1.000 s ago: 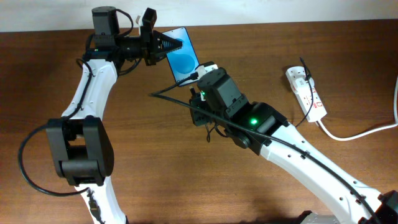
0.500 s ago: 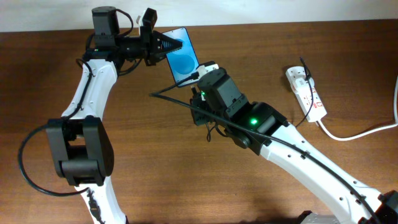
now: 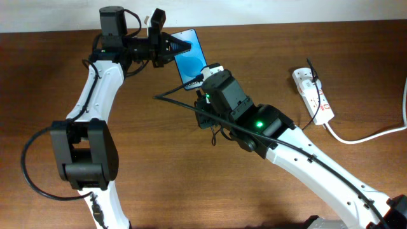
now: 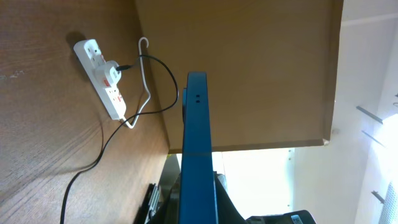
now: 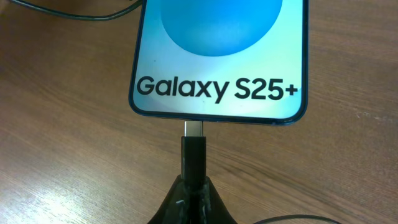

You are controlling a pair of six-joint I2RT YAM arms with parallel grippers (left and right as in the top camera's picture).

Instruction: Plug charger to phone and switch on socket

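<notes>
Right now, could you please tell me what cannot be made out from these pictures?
- How far the plug is seated: right wrist view shows it meeting the phone, but the port is hidden; overhead, the right arm covers it.
- Switches on the power strip: too small overhead and in the left wrist view.
- Fingertips of the left end effector: left wrist view, mostly hidden behind the phone.

The bench (image 5: pixel 62 155) is brown wood with a fine grain and a dull sheen. The phone (image 5: pixel 217 56) has a smooth, glossy glass screen and a satin blue edge. The charger (image 5: pixel 193 155) is matt black plastic with a bare silver metal tip. The socket (image 3: pixel 313 95) is smooth white plastic.
</notes>
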